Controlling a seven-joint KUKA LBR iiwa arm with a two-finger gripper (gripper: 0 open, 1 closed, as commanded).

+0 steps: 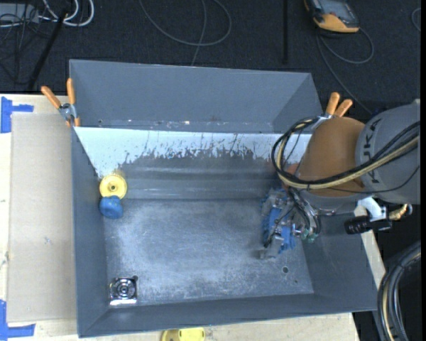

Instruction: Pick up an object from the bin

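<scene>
Where the floor of the bin (199, 105) meets the left wall, at about nine o'clock from the floor's middle, a yellow disc (113, 185) is seen. A blue lump (111, 207) lies touching it on its six o'clock side. Further down, at roughly seven o'clock from the floor's middle, a small silvery part (123, 288) is lodged in the near left corner, well apart from the other two. The floor between these things and the right wall is scuffed and pale, and streaks are seen at twelve o'clock where it meets the far wall.

At about three o'clock from the middle, close to the right wall, the gripper (273, 247) is lowered into the bin, its tip down near the floor; whether the floor is touched cannot be told. Blue pieces (278, 226) are seen about its lower end, and it cannot be told whether they belong to the gripper or are something held. Whether the gripper is open or closed cannot be told either. The disc and lump lie far off at its nine to ten o'clock, the silvery part at its eight o'clock. At its one o'clock the orange cover (330, 155) and looped black cables (291, 148) are seen on the wrist, with the grey arm (397, 155) beyond them.
</scene>
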